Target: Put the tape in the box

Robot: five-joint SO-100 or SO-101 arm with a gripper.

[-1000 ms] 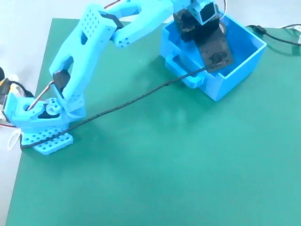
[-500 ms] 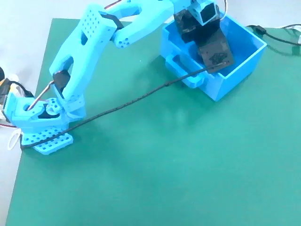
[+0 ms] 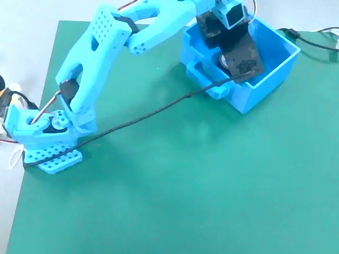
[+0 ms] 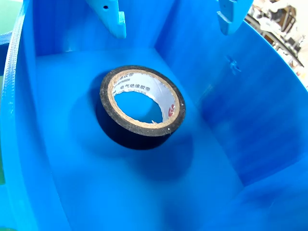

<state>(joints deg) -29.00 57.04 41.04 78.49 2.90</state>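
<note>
Green matting (image 3: 201,180) is covering the counter, with a pale bare strip of the counter (image 3: 24,47) showing along the left and top edges in the fixed view. A light-blue robot arm (image 3: 100,50) is standing on a perforated base (image 3: 53,156) at the left side of the mat and is reaching toward the upper right, over the box (image 3: 275,71). The box, a bright blue plastic bin, is sitting near the top right corner of the mat, with a loop handle (image 3: 204,74) on the side facing the arm base. A black cable (image 3: 137,119) is running from the base diagonally across the mat and up to the wrist assembly above the box. Another dark cable (image 3: 312,41) is lying on the counter beyond the box at the upper right.

In the wrist view, the tape (image 4: 142,108) is lying inside the box (image 4: 57,187), on the blue floor and slightly tilted, with its pale printed core facing up. It is resting near the middle of the floor, apart from the walls. In the fixed view only a small pale part of the tape (image 3: 226,59) is visible beside the dark wrist hardware.

The hand (image 4: 171,17) is hanging above the tape with its two blue fingers (image 4: 113,17) spread well apart. The fingers are not touching the tape; the hand is released and is holding nothing.
</note>
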